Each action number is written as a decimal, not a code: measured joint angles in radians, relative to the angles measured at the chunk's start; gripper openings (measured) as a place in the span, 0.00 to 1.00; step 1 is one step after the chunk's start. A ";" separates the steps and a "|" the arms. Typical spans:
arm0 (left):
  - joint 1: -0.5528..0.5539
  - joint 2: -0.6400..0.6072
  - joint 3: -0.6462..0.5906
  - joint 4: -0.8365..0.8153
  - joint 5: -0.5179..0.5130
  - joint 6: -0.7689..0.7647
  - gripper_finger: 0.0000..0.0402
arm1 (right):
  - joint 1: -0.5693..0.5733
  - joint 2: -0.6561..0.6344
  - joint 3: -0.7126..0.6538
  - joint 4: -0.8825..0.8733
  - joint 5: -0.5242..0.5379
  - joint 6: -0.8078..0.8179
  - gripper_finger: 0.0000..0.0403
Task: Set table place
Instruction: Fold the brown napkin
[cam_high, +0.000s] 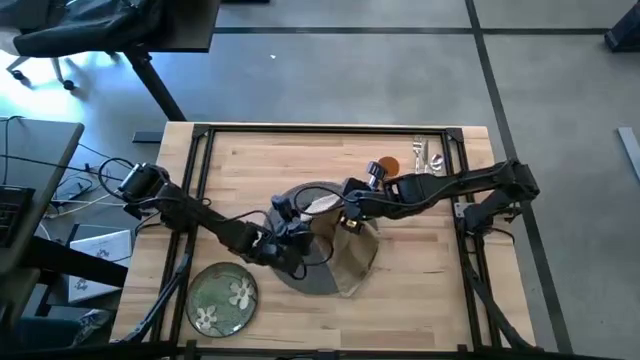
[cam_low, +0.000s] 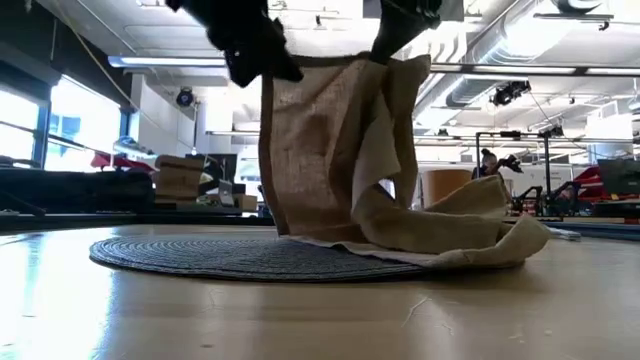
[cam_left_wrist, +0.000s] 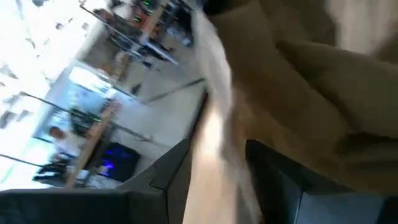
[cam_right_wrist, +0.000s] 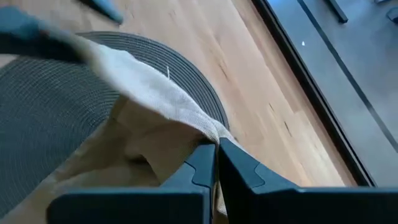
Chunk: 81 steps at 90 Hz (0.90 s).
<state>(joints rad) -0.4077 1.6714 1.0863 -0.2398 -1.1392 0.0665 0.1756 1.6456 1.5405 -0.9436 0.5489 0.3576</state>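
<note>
No text, label, brand, number or sign can be read anywhere in these views.

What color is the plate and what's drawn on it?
The plate is green with white flowers, best seen in the high view.

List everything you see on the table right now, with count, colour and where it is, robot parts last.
Table: one, light wood, black frame.
Placemat: one, dark grey, round, table's middle.
Napkin: one, tan, held up by one corner over the placemat, its lower part heaped on the mat.
Plate: one, green with white flowers, near left corner.
Cup: one, orange, far right.
Cutlery: silver, beside the cup; count unclear.
Left pincer: open at napkin's edge.
Right pincer: shut on napkin.
</note>
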 joint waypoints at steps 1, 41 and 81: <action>0.000 0.000 0.000 -0.010 0.005 -0.014 0.34 | 0.000 0.000 0.000 0.001 0.000 0.000 0.00; 0.025 -0.002 0.000 -0.078 0.110 -0.144 0.15 | 0.000 -0.001 0.000 0.019 -0.008 -0.026 0.00; -0.069 -0.080 0.141 -0.337 0.119 -0.245 0.00 | 0.000 -0.002 0.000 0.013 -0.145 -0.034 0.01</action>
<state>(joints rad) -0.4767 1.5915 1.2268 -0.5769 -1.0202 -0.1783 0.1757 1.6440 1.5406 -0.9306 0.4044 0.3239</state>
